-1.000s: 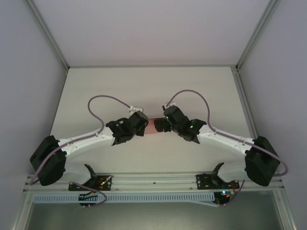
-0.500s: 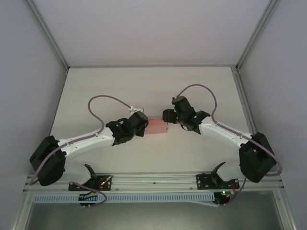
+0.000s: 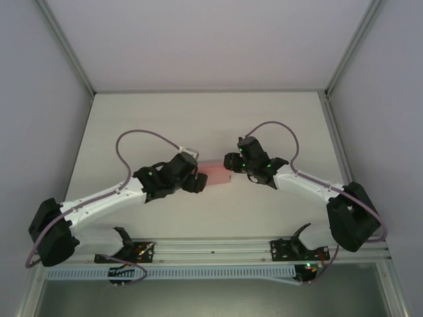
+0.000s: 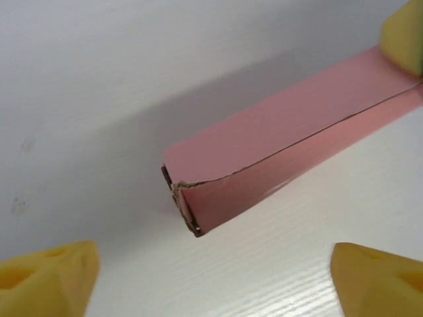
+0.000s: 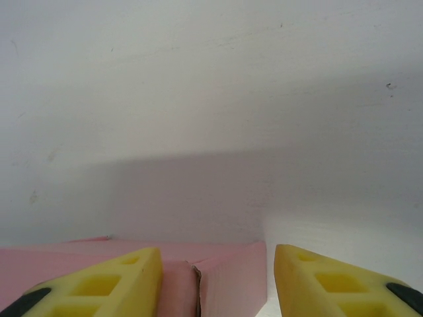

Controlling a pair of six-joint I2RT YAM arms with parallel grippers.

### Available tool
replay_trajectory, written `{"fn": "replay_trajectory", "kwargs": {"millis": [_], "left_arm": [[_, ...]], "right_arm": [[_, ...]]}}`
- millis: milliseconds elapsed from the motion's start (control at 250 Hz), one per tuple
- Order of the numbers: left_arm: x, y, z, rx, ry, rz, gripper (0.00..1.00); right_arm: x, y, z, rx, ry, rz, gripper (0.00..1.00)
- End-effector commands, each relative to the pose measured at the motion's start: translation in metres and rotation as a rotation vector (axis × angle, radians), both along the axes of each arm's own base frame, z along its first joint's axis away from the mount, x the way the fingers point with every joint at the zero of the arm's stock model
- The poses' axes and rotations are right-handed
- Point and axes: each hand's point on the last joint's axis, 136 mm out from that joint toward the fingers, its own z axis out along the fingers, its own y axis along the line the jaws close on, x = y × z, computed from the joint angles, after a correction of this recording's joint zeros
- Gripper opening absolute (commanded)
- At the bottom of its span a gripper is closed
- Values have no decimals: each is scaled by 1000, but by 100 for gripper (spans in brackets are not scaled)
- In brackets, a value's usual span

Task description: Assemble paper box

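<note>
The paper box (image 3: 215,174) is a small pink folded box lying on the white table (image 3: 198,125) between my two grippers. In the left wrist view the paper box (image 4: 277,152) lies ahead of my left gripper (image 4: 211,264), its frayed near end facing me. That gripper is open, its yellow fingertips (image 4: 46,277) wide apart with nothing between them. My right gripper (image 5: 218,281) is open and straddles the other end of the paper box (image 5: 228,277), with a narrow gap at its right finger (image 5: 330,284). From above, the left gripper (image 3: 197,182) and right gripper (image 3: 229,162) flank the box.
Metal frame posts (image 3: 338,72) and grey walls bound the table at left, right and back. The arm bases and a rail (image 3: 211,251) run along the near edge. Bare white table lies behind the box.
The right gripper came down a little and partly closed at the box's right end. The left arm rose a little and its gripper drew slightly back from the box's left end.
</note>
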Motion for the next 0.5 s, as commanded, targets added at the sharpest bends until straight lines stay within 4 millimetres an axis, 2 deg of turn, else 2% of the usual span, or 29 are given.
{"fn": "replay_trajectory", "kwargs": {"millis": [0,220,379,443,495], "left_arm": [[5,4,15,-99,52,29,100],[38,18,-9,-343,210,130,100],[41,13,-34,-360,285,115,100],[39,15,-47,-340,316,123,91],[36,19,-58,-334,343,140,81]], "right_arm": [[-34,-23,-57,-136,173,13,47],[-36,-21,-65,-144,152,59,43],[-37,-24,-70,-165,157,62,42],[-37,-24,-71,-168,151,65,41],[-37,-24,-72,-171,149,69,39]]}}
